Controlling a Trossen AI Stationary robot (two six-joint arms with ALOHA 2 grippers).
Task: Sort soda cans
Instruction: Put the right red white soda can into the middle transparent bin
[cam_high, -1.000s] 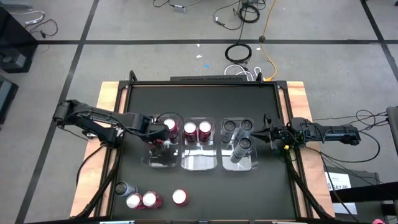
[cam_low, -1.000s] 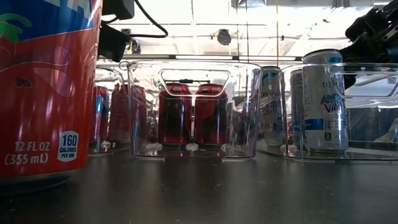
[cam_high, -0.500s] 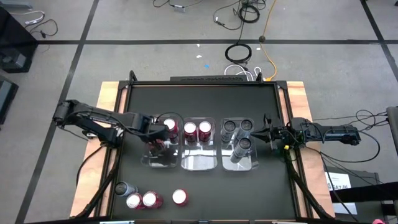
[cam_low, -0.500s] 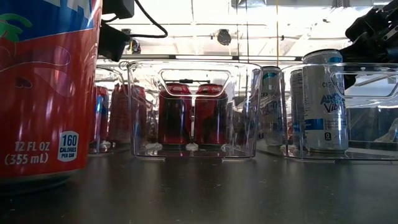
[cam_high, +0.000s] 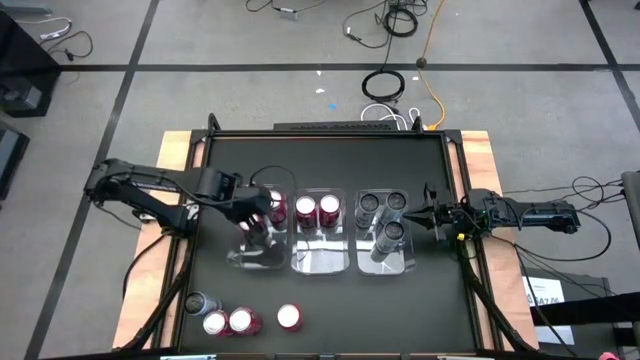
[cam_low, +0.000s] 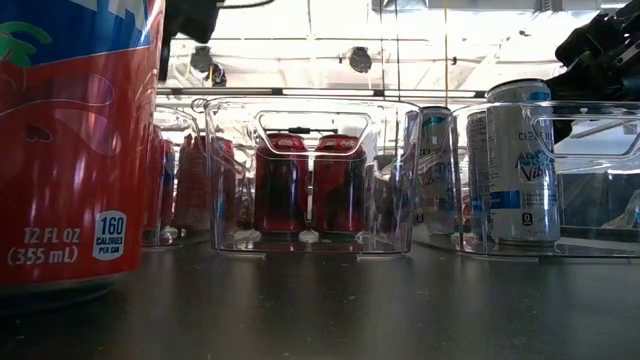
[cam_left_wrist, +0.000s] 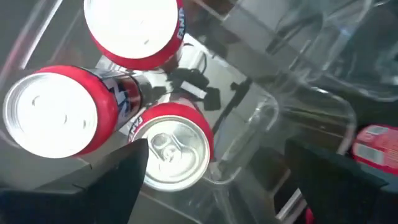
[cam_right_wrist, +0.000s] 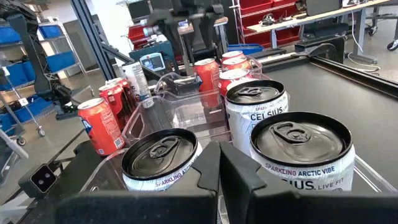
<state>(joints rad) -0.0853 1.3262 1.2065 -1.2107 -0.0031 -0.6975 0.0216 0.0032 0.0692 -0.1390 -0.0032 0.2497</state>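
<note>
Black table, three clear bins, twelve soda cans

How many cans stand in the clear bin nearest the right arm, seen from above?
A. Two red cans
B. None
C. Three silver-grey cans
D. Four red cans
C: the high view shows three silver-grey cans inside the right-hand bin, two side by side toward the far end and one nearer the middle, with the shut right gripper just beside that bin.
</note>
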